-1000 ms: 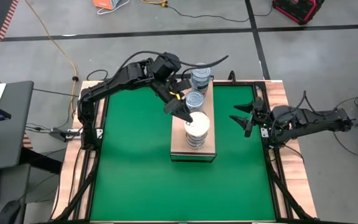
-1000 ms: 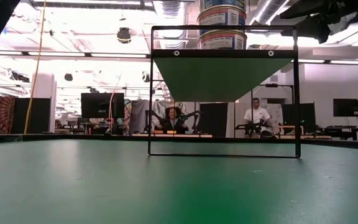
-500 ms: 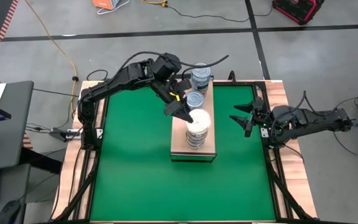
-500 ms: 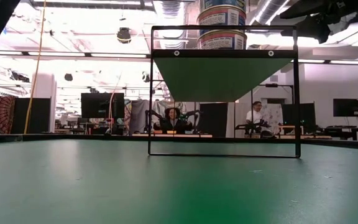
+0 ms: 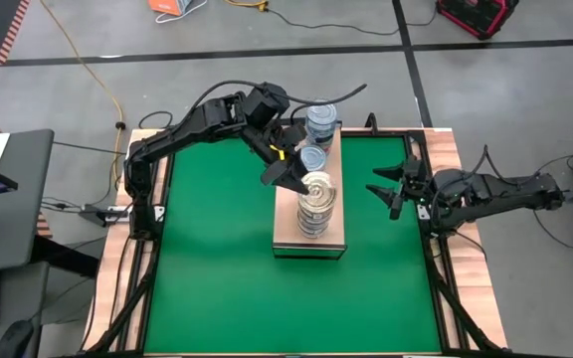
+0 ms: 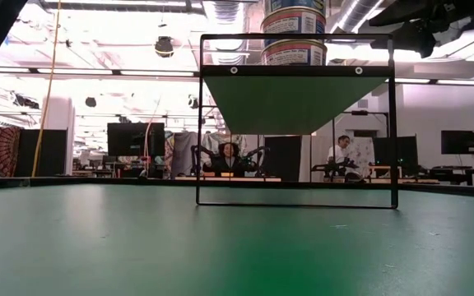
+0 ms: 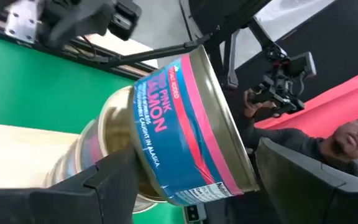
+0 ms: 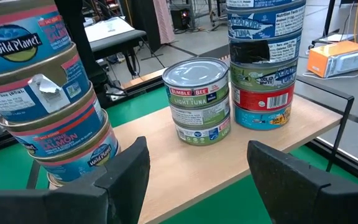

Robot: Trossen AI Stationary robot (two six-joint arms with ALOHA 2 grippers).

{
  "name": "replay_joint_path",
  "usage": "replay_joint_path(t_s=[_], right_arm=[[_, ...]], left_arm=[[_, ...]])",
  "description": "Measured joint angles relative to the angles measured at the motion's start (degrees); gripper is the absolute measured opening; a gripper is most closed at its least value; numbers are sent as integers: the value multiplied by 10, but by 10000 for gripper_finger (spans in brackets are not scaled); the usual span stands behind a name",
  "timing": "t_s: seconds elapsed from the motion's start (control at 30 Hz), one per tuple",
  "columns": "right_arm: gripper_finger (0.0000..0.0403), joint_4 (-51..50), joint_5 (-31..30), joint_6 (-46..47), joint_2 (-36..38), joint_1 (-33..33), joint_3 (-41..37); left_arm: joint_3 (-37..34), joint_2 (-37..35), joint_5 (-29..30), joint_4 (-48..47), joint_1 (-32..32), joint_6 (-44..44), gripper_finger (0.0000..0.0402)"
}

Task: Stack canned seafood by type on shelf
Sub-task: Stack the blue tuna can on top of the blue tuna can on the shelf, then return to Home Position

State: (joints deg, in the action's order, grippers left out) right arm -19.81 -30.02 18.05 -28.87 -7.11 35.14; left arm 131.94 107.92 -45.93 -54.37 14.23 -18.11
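Observation:
The shelf (image 5: 309, 231) is a light-wood block on black legs on the green mat. It carries three stacks of canned seafood: a far stack (image 5: 321, 121), a middle stack (image 5: 312, 157) and a near stack (image 5: 316, 214). My left gripper (image 5: 288, 177) reaches over the shelf from the far left and is part open around the near stack's top can (image 7: 185, 124), a blue and pink salmon tin. The right wrist view shows that leaning stack (image 8: 55, 118) topped by the tilted can (image 8: 23, 43). My right gripper (image 5: 391, 191) waits open at the table's right edge. My left gripper has the top salmon can at its rim, between the two fingers. The fingers slant down from the far left. The can sits tilted on the near stack, its gold face (image 7: 117, 124) partly raised off the can below.
The middle stack (image 8: 197, 99) and taller far stack (image 8: 266, 62) stand close by on the plank. The low view shows the shelf's black frame (image 6: 295, 136) with cans (image 6: 295, 33) above. Green mat (image 5: 217, 268) lies open around the shelf. People sit in the room beyond.
My left gripper has drawn the near stack's top can a little toward the far edge and tipped it. Its top showed bright white before and now shows gold-tan rings. The right arm has kept still.

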Motion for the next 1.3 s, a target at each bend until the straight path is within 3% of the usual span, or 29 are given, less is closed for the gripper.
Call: replay_joint_path(t_s=[0.93, 1.1, 1.2, 1.3], right_arm=[[294, 10, 3, -6, -4, 0, 0], [294, 2, 3, -10, 4, -9, 0], [294, 1, 2, -29, 18, -23, 0], [294, 8, -18, -41, 39, -40, -8]], left_arm=[[25, -18, 42, 43, 24, 146, 298], [24, -70, 122, -11, 25, 238, 297], [20, -93, 199, -63, -2, 297, 293], [-11, -114, 237, -98, -35, 328, 282]])
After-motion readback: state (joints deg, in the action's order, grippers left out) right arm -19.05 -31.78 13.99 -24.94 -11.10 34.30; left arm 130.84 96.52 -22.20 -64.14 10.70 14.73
